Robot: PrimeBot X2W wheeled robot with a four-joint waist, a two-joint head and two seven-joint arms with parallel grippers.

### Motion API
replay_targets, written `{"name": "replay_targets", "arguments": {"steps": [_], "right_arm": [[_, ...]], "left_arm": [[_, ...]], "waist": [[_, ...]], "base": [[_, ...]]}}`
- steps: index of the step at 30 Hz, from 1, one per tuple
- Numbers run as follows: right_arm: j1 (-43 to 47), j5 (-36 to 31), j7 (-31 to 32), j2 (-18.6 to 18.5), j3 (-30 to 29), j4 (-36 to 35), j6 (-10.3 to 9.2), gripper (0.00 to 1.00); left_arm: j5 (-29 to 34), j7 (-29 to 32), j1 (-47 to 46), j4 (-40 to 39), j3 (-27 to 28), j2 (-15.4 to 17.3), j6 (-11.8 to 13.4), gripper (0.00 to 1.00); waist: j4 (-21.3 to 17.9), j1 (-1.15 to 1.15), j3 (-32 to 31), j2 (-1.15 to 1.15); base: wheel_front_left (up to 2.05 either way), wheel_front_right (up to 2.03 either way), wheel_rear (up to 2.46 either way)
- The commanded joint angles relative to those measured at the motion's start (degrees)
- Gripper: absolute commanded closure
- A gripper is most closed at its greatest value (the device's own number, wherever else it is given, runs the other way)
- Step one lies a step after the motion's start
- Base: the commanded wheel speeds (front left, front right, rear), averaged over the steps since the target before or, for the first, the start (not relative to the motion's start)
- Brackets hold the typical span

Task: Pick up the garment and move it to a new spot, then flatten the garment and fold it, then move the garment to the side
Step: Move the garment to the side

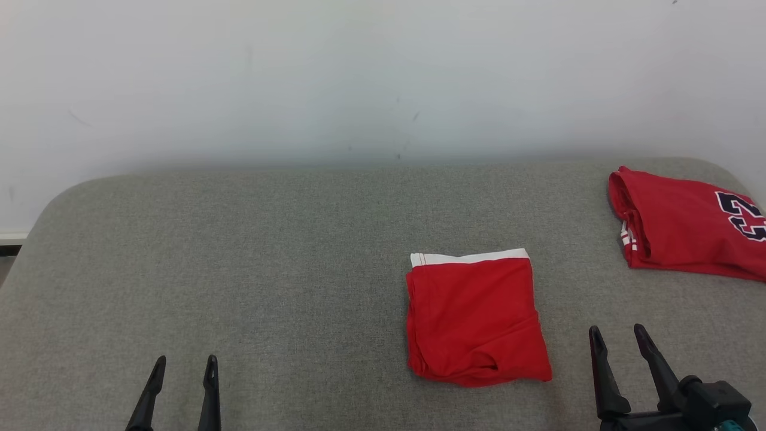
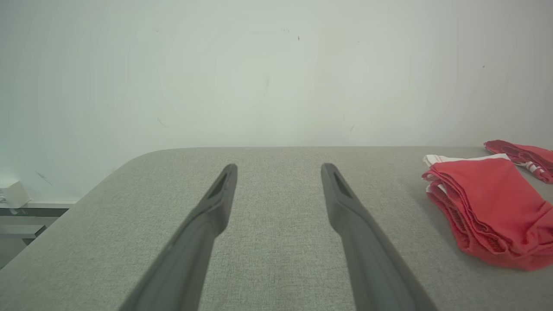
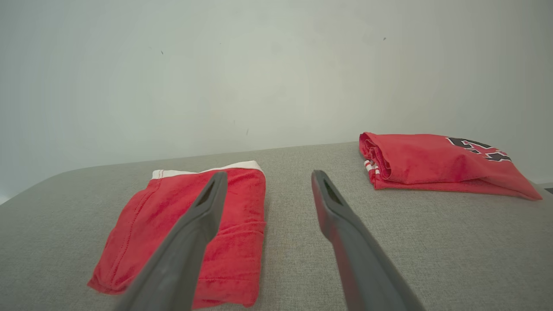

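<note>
Your folded red garment [image 1: 476, 320] lies flat at 4 o'clock on the grey pad [image 1: 269, 269]. Your left gripper [image 1: 185, 359] at 7 o'clock and right gripper [image 1: 616, 328] at 5 o'clock both hang spread and empty.

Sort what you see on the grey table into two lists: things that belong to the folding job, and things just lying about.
Belongs to the job:
red garment with the white band, folded, mid-table
left gripper, open, empty
right gripper, open, empty

Lying about:
red numbered jersey, folded at the far right
grey table, merely the surface
</note>
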Motion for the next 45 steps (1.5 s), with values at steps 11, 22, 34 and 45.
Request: {"name": "replay_targets", "arguments": {"steps": [11, 22, 34, 45], "right_arm": [[-4.06, 0.05, 2.26, -2.30, 4.73, 3.79, -0.17, 0.00], [-14.98, 0.79, 6.07, -3.78, 7.82, 16.25, -0.17, 0.00], [-26.46, 2.87, 6.72, -3.89, 9.56, 35.55, -0.17, 0.00], [-29.62, 5.68, 5.89, -2.01, 12.98, 47.55, -0.18, 0.00]], "left_arm": [[0.02, -0.18, -0.35, 0.40, 0.04, 0.01, 0.11, 0.00], [0.43, -0.18, -1.05, 0.43, -0.94, -0.57, 0.11, 0.00], [-0.44, -0.18, -3.96, 1.53, -1.75, -0.39, 0.11, 0.00], [-0.60, -0.18, -5.12, 2.34, -1.64, -0.63, 0.11, 0.00]], "waist": [[0.01, 0.00, 0.22, 0.00], [2.36, 0.00, 1.23, 0.00], [5.45, 0.00, 5.46, 0.00], [6.44, 0.00, 5.77, 0.00]], "base": [[0.00, 0.00, 0.00], [0.00, 0.00, 0.00], [0.00, 0.00, 0.00], [0.00, 0.00, 0.00]]}}
